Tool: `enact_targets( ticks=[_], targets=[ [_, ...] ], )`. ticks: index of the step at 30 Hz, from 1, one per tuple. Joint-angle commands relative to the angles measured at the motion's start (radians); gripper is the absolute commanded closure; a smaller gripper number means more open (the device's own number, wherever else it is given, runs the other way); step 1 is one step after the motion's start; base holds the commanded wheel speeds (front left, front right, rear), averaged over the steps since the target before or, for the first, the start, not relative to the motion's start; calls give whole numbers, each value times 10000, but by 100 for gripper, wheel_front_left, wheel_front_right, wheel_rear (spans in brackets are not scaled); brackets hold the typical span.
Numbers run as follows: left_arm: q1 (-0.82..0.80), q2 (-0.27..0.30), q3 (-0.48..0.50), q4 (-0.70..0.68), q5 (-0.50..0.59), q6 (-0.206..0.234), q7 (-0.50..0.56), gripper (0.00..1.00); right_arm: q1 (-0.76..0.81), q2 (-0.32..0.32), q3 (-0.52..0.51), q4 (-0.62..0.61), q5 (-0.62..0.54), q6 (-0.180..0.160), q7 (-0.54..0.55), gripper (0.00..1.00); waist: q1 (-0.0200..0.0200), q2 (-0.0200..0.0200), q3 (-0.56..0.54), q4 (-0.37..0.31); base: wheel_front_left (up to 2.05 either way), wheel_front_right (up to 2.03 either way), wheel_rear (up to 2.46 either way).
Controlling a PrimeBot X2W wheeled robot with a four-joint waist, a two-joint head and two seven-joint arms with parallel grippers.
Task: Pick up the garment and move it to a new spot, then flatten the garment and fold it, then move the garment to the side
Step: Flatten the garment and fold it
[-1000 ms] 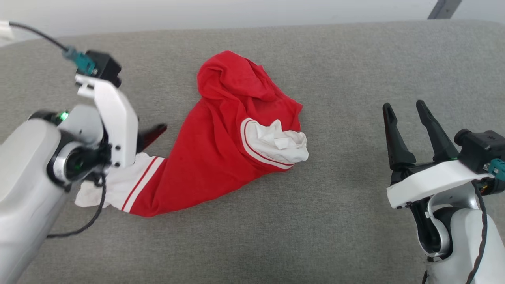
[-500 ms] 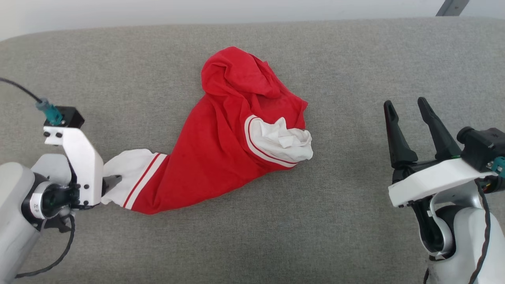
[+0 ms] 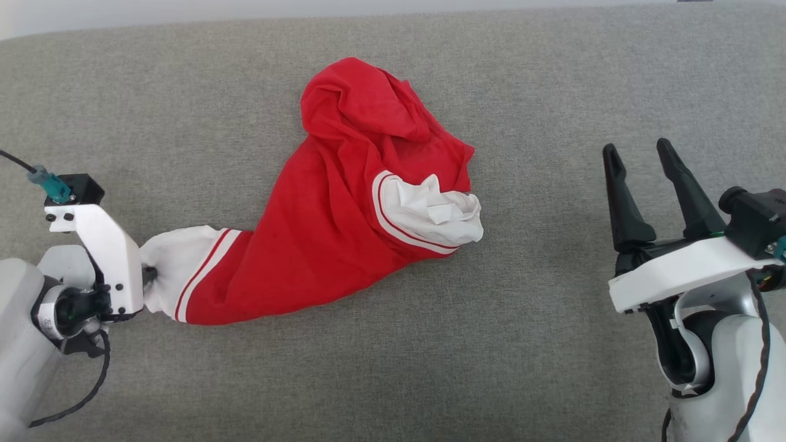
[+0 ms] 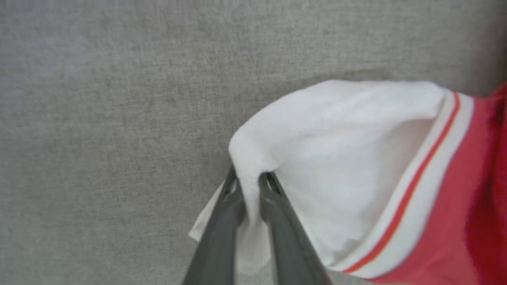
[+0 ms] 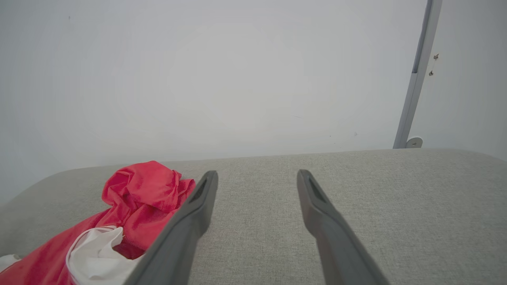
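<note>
The garment (image 3: 344, 221): A bright red T-shirt lies crumpled near the middle of the grey fabric-covered desk (image 3: 552, 344). Its body is bunched into a hump at the far end and tapers toward the robot's left.
Stretched sleeve (image 3: 178, 270): White, edged with red-and-white stripes, it points at the left arm and lies on the desk.
Crumpled sleeve (image 3: 439, 215): The second white sleeve sits wadded at the right edge of the red body.
Left tool (image 4: 248, 183): In the wrist view its two dark fingers are closed on a fold of the stretched sleeve's cuff, with white cloth pinched between the tips. The garment itself rests on the desk.
Right tool (image 3: 636, 148): It stands open and empty over bare desk, well apart from the garment, fingers pointing away from the robot.
Backdrop: A pale wall (image 5: 237, 79) and a slim grey post (image 5: 416, 79) rise behind the desk's far edge.
Changed in the last second: The left tool was open, with one finger showing beside the red cloth near the sleeve. It has since drawn back to the sleeve's end and shut on it. The stretched sleeve now runs straighter out of the body. The whole head view has shifted a little, which is the camera moving. The right tool has kept its open pose.
</note>
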Motion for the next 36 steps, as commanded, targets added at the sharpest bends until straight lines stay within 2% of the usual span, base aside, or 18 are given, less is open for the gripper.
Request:
enact_targets(
  ticks=[1,3,9,17,21,22,23,29,36],
  targets=[
    [79,-176,-110,112,19,-43,-43,100,-42,-3,-17,-60,-52,1,28,0,0,-1,-16,26,0,0,0],
    [-13,-89,36,174,-24,-87,-242,100,21,-5,-87,-74,-83,1,53,0,0,-1,-58,81,0,0,0],
    [224,445,327,-199,-93,162,-533,100,143,-2,-241,-146,-148,1,148,0,0,-1,-183,313,0,0,0],
    [1236,1339,714,-1316,-426,1031,-495,100,189,-3,-315,-232,-179,1,261,0,0,-1,-220,546,0,0,0],
    [1768,1456,867,-1974,-718,1277,-622,100,200,-5,-242,-247,-129,1,332,0,0,-1,-192,635,0,0,0],
    [1960,1374,952,-2211,-825,1353,-830,59,181,-3,-168,-238,-118,1,367,0,0,-1,-189,673,0,0,0],
    [2032,1339,976,-2331,-816,1375,-970,0,167,-3,-130,-227,-113,1,361,0,0,-1,-191,689,0,0,0],
    [2335,1169,1304,-2807,-880,1345,-1936,0,155,-3,59,-180,-146,1,461,0,0,-1,-287,774,0,0,0],
    [3044,1135,1760,-3714,-475,1218,-4017,0,317,-29,493,-90,-172,1,802,0,0,-1,-671,918,0,0,0]
  ],
)
